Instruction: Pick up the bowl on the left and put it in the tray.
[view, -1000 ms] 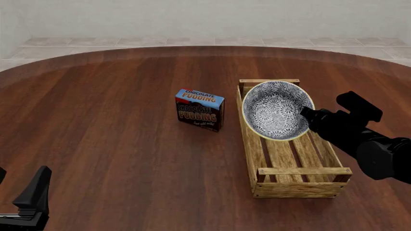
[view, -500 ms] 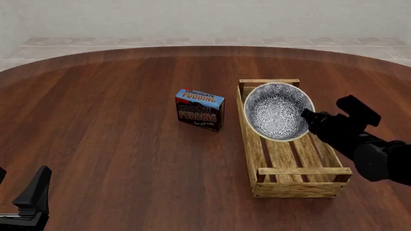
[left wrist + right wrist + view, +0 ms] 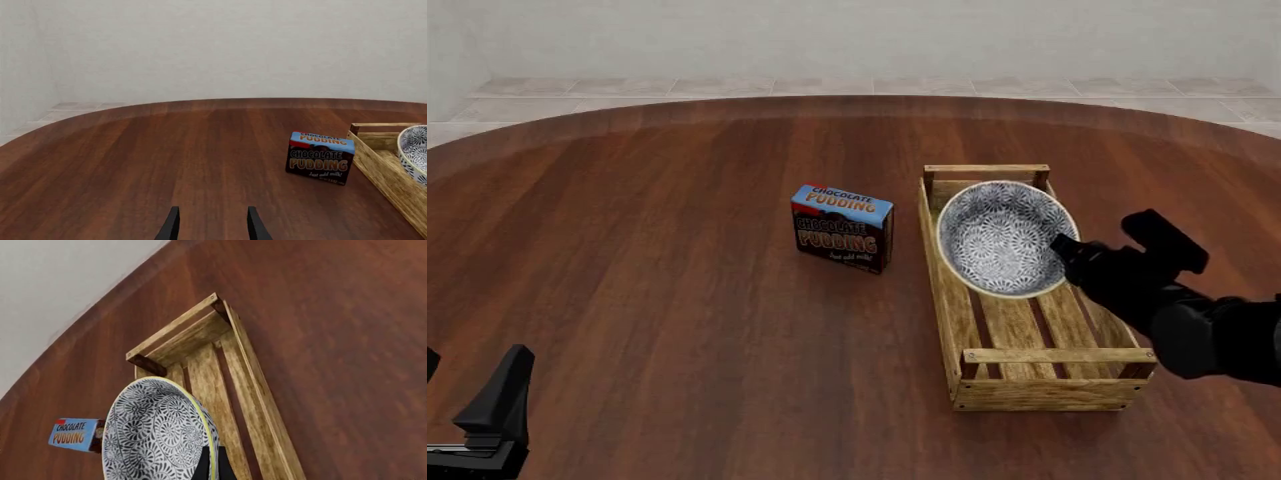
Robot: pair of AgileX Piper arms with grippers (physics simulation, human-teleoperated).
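The right hand (image 3: pixel 1065 249) is clamped on the rim of the bowl (image 3: pixel 1004 239). It grips the rim on the side nearest the right edge of the tabletop (image 3: pixel 654 300). The bowl is tipped up on its edge, so its patterned inside faces the near edge. It hangs over the far half of the tray (image 3: pixel 964 310), between the two long side walls. It sits nearer the far end rail than the near one. The pictures do not show if the bowl touches the slats under it.

The near half of the tray holds only bare slats. The tray lies on the right part of the tabletop, with its long sides running from the near edge to the far edge. The pudding box (image 3: pixel 842 227) stands just beside the tray, on the side toward the left edge. A strip of wood shows between them.

The left hand (image 3: pixel 494 415) is down at the near left corner, well apart from all of this. Its fingers (image 3: pixel 171 225) are spread wide and grasp nothing.

The right wrist view shows the cream rim of the bowl (image 3: pixel 160 437) pinched between dark fingers (image 3: pixel 212 466). The front view shows that grip too. The left wrist view shows wide bare tabletop ahead, with the pudding box (image 3: pixel 320 157) and the tray (image 3: pixel 389 172) off to one side.
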